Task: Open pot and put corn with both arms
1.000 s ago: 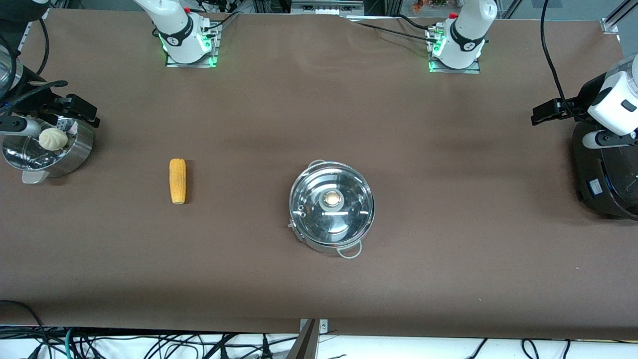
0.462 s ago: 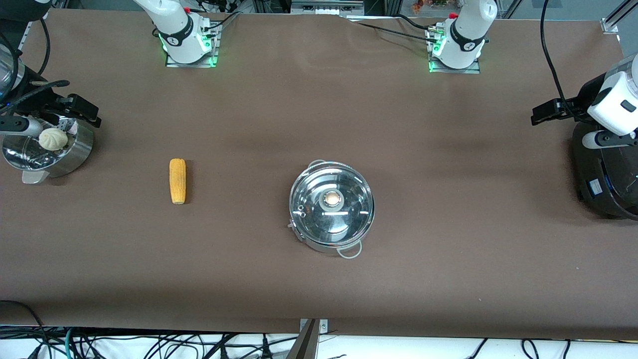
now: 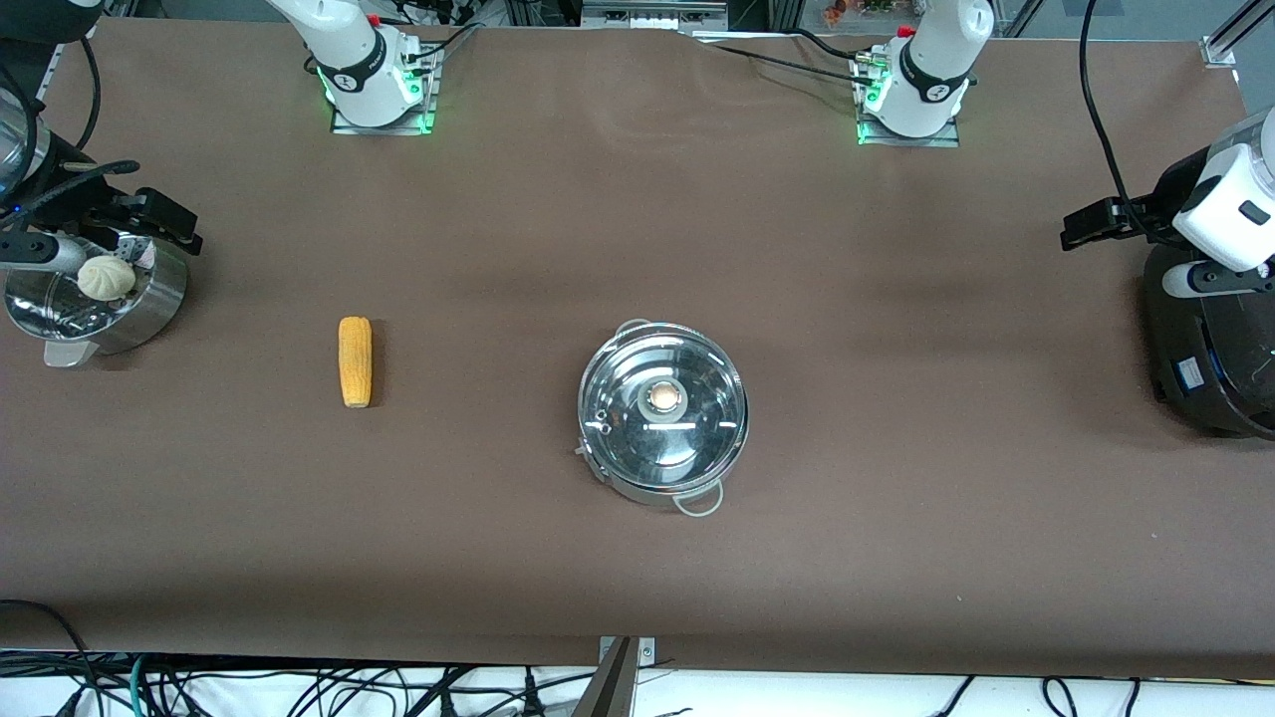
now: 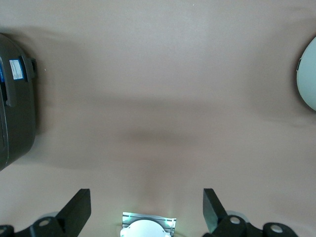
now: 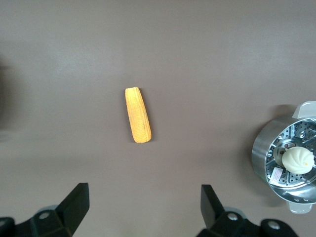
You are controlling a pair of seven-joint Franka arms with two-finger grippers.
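corn [image 5: 138,114] on table, clear of spread right gripper [image 5: 143,210]; pot [image 3: 662,410] lidded

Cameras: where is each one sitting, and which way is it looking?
Front view: high across the table, facing both arm bases; sees the pot, lid on, and the corn.
Left wrist view: on the left arm, looking down past the open left gripper at bare table and the black cooker.
Right wrist view: on the right arm, looking down past the open right gripper.
Shared: front and right wrist views both show the corn and the steamer basket.
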